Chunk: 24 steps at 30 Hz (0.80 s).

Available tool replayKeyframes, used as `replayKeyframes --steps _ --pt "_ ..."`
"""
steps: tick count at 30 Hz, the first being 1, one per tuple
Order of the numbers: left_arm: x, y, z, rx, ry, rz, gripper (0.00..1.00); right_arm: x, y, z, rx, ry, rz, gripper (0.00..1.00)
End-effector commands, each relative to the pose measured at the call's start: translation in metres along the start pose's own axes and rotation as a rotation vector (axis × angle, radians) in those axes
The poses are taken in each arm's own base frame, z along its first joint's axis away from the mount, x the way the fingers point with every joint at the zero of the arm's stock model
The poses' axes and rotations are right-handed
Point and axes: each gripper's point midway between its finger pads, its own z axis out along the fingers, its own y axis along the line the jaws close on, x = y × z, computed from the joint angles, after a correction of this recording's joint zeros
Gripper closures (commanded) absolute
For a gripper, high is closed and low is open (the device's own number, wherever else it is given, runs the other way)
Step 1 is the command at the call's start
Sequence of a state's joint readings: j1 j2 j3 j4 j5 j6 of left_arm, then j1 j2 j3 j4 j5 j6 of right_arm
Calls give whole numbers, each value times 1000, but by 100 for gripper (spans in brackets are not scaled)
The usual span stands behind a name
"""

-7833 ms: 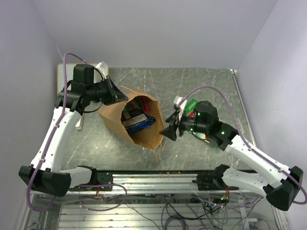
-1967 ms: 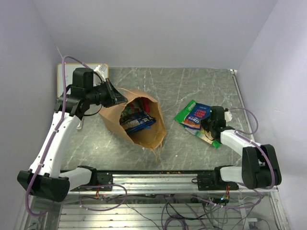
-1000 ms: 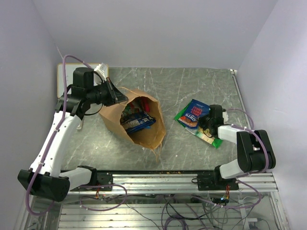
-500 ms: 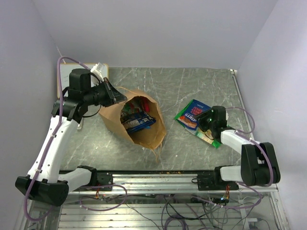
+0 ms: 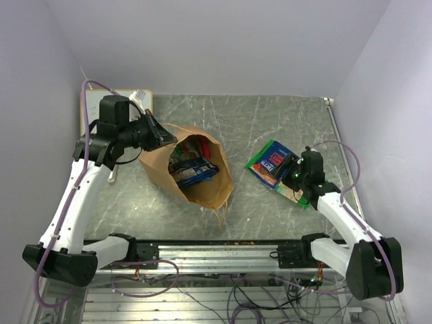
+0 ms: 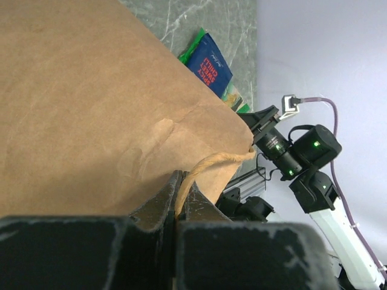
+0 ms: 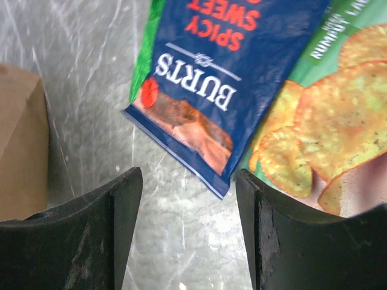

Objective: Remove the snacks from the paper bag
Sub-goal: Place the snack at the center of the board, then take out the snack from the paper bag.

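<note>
Right pincer (image 7: 187, 179) opened, backed off blue packet (image 7: 225, 72); left pincer (image 6: 180, 183) clamps paper bag (image 6: 91, 103) handle (image 6: 219, 159).

Matt brown kraft paper bag (image 5: 156, 170), glossy foil snacks (image 5: 275, 162)

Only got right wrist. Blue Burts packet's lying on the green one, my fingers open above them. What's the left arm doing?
Observer: The left gripper is shut on the paper bag by its twisted handle.
Operator: Anything inside the bag?
Observer: Yes. Top view shows a dark blue packet in the mouth, with red and green packets behind it.
Operator: Other clutter?
Observer: A small whiteboard at the far left corner, behind the left arm.
</note>
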<state>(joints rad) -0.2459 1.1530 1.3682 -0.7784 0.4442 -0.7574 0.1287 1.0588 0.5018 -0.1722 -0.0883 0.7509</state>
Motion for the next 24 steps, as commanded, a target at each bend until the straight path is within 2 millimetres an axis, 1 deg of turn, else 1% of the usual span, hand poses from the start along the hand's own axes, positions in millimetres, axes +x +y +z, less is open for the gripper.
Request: replayKeyframes --steps 1,4,6,8,10,13,14,15,17,20,22,24 --pt "2 3 -3 -24 7 -8 93 5 20 -19 -84 18 -297 37" --pt "5 3 -5 -15 8 3 93 9 54 -33 -223 18 -458 37" --pt "7 1 -5 -4 11 0 93 14 82 -47 -345 25 -562 37" --pt "8 -1 -5 12 17 -5 93 22 115 -65 -514 16 -697 37" --pt "9 -2 -5 19 23 0 93 33 147 -91 -705 -24 -845 38" --pt "9 0 -6 6 21 4 93 52 180 -125 -940 -111 -1066 38" --pt "9 -2 -7 14 24 6 93 58 188 -133 -995 -131 -1130 32" --pt "10 -4 -7 21 27 10 93 62 194 -137 -1029 -138 -1179 30" --pt "10 -5 -9 26 21 16 93 72 206 -141 -1097 -132 -1277 30" --pt "10 -5 -14 22 1 26 93 97 228 -141 -1200 -115 -1448 30" --pt "10 -3 -17 19 -19 35 93 115 243 -141 -1272 -122 -1592 30" --pt "11 1 -17 14 -34 44 93 132 253 -136 -1312 -132 -1746 30"
